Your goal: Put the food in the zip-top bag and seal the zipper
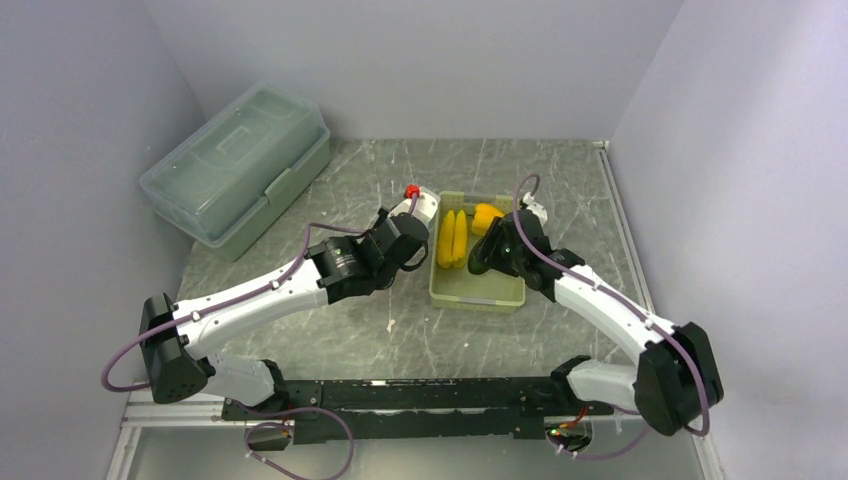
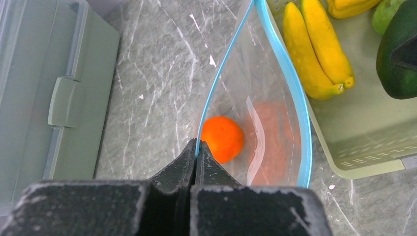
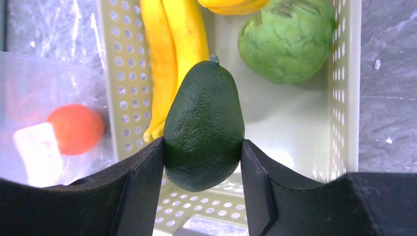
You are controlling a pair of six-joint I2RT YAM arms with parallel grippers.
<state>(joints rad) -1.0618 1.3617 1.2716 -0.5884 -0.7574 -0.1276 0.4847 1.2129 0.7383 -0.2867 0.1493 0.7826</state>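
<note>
Right hand (image 3: 202, 152) clamps the dark green avocado (image 3: 204, 113) above the basket (image 3: 346, 88); left hand (image 2: 195, 155), fingers together, pinches the zipper (image 2: 293, 81) of the zip-top bag (image 2: 268, 88), orange (image 2: 222, 138) just ahead inside.

Left arm (image 1: 250, 298): you see white links and black joints.
Right arm (image 1: 600, 305): the same white and black.
Cables (image 1: 107, 368): mauve, one on each arm.
Right gripper (image 3: 201, 145): matte black wedge fingers.

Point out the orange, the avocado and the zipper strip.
orange (image 2: 222, 138): left wrist view, middle of its round face.
avocado (image 3: 203, 125): right wrist view, centre of its dark green body.
zipper (image 2: 308, 142): left wrist view, the blue strip on the basket side.
</note>
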